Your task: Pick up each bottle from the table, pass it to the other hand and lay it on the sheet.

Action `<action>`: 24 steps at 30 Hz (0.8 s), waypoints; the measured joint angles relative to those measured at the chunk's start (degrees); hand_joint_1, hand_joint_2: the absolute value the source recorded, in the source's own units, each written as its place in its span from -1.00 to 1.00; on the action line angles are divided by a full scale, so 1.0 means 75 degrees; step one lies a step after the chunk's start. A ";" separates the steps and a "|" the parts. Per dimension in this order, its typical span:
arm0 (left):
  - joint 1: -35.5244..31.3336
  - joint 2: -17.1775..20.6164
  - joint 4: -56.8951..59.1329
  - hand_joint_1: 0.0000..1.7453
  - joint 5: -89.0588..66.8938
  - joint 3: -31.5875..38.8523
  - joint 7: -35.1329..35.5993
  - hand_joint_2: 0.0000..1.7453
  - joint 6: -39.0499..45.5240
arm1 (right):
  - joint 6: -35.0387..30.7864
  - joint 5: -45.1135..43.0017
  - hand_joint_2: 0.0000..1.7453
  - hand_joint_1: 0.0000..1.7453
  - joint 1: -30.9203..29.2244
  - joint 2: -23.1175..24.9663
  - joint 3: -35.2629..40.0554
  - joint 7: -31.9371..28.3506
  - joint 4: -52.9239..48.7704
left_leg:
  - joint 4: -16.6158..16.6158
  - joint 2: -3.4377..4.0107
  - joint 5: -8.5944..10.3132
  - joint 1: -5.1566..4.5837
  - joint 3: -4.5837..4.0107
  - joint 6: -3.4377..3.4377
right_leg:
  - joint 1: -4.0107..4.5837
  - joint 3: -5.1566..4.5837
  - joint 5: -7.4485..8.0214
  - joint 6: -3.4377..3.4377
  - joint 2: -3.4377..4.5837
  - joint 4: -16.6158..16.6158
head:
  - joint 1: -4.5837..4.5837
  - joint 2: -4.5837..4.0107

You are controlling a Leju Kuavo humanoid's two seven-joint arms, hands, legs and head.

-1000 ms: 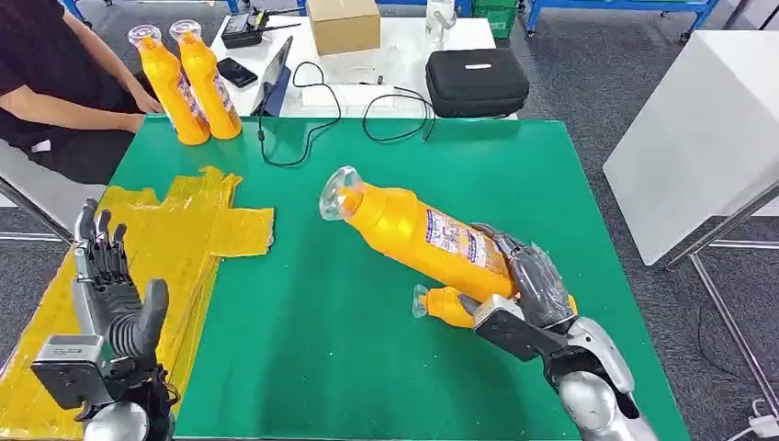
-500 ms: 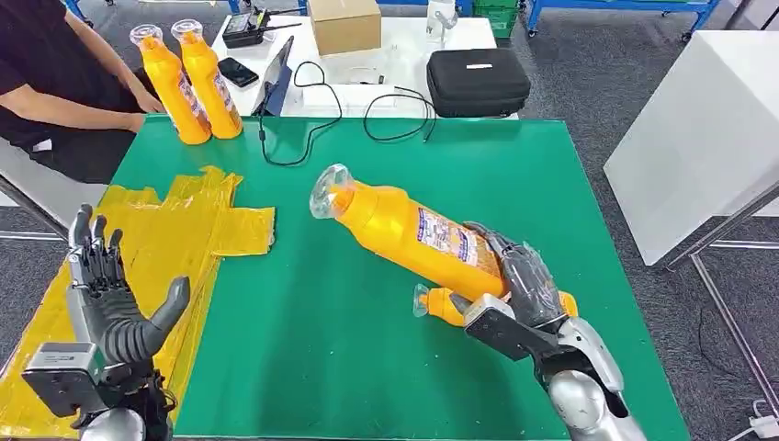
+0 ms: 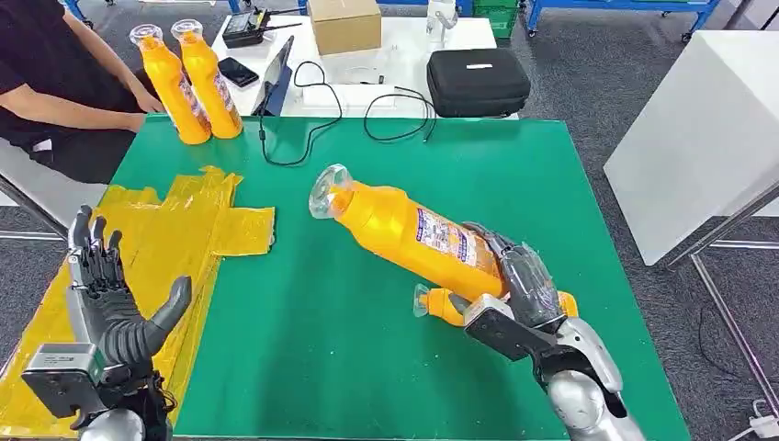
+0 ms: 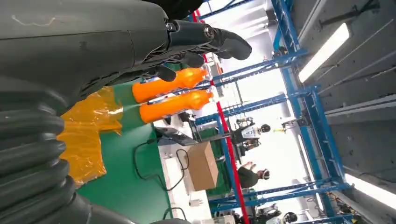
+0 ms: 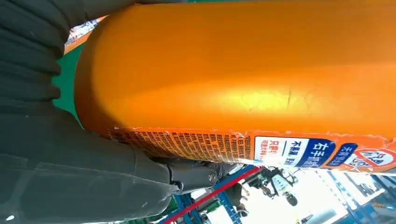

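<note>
My right hand [image 3: 519, 289] grips the base of a large orange bottle [image 3: 404, 231] and holds it tilted above the green table [image 3: 367, 367], its clear cap pointing up and to the left. The right wrist view is close on this orange bottle [image 5: 243, 70] with its label. Another orange bottle [image 3: 443, 305] lies on the table under the held one. My left hand [image 3: 110, 299] is raised over the yellow sheet [image 3: 174, 239] at the table's left side, fingers spread, holding nothing. Two more orange bottles [image 3: 188, 81] stand upright at the far left corner.
A person [image 3: 50, 83] in black sits at the far left beside the standing bottles. Behind the green table a white table [image 3: 404, 41] carries a black case [image 3: 478, 81], a cardboard box [image 3: 344, 23], cables and a phone. A white cabinet [image 3: 707, 129] stands to the right.
My right hand has carried the held bottle slightly to the left. My left hand has spread its thumb outward and shifted a little.
</note>
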 measured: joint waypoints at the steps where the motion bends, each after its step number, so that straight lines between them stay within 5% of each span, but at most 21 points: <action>1: 0.0000 0.0000 0.0000 -1.00 0.0000 0.0003 0.0000 1.00 0.0000 | 0.0000 0.0000 1.00 1.00 0.0000 0.0000 0.0000 0.0000 0.0000 | 0.0000 0.0000 0.0000 0.0000 0.0000 0.0000 | 0.0000 0.0000 0.0000 0.0000 0.0000 0.0000 | 0.0000 0.0000; 16: 0.0260 -0.0248 0.0093 -1.00 0.0301 0.0245 -0.0396 1.00 -0.0735 | -0.0655 0.0428 1.00 1.00 0.0417 0.0586 0.0458 -0.0286 0.0102 | -0.0002 0.0000 0.0000 0.0004 -0.0017 -0.0001 | 0.0001 -0.0018 -0.0002 -0.0002 0.0000 0.0000 | 0.0003 0.0000; 21: 0.0411 -0.0251 0.0152 -1.00 0.3214 -0.0120 0.0836 1.00 -0.3000 | 0.0151 0.0122 1.00 1.00 -0.0376 0.0729 0.0741 -0.0218 0.0400 | -0.0001 0.0018 0.0004 -0.0003 -0.0015 0.0001 | -0.0003 -0.0027 0.0010 0.0000 0.0005 0.0001 | 0.0003 0.0000; 24: 0.0355 -0.0245 0.0169 -1.00 0.3681 -0.0268 0.0912 1.00 -0.3089 | 0.0193 -0.0351 1.00 1.00 -0.1072 0.0775 0.0965 -0.0029 0.0709 | 0.0000 0.0004 0.0025 -0.0007 -0.0019 0.0017 | -0.0008 -0.0019 0.0014 0.0006 -0.0003 0.0001 | 0.0003 0.0000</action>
